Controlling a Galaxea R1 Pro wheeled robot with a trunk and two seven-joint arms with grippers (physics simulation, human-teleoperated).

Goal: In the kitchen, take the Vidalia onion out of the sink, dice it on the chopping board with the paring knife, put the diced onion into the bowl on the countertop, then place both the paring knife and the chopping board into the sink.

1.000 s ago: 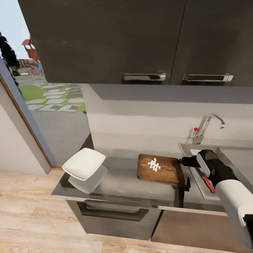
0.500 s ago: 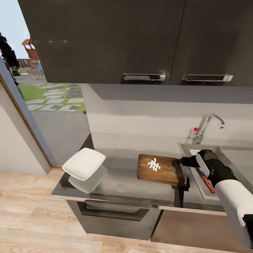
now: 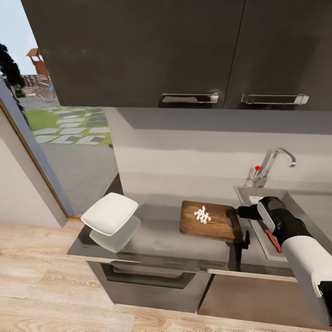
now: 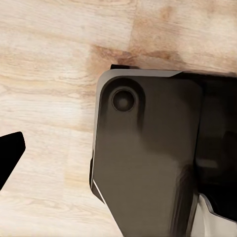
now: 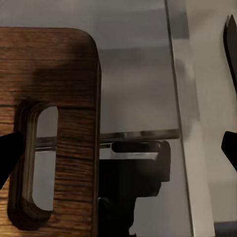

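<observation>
The knife (image 3: 272, 237) now lies released on the sink (image 3: 299, 203) drainboard. The right claw (image 3: 240, 212) stays at the board's (image 3: 210, 221) handle end, spread. Diced onion (image 3: 202, 215) remains on the board; the bowl (image 3: 109, 213) on the counter (image 3: 161, 240) is unfilled. Transfer the dice next.

Bare countertop (image 3: 157, 235) lies open between the bowl (image 3: 109, 213) at nine o'clock and the chopping board (image 3: 210, 221), whose three o'clock side the right gripper (image 3: 240, 212) crowds.
</observation>
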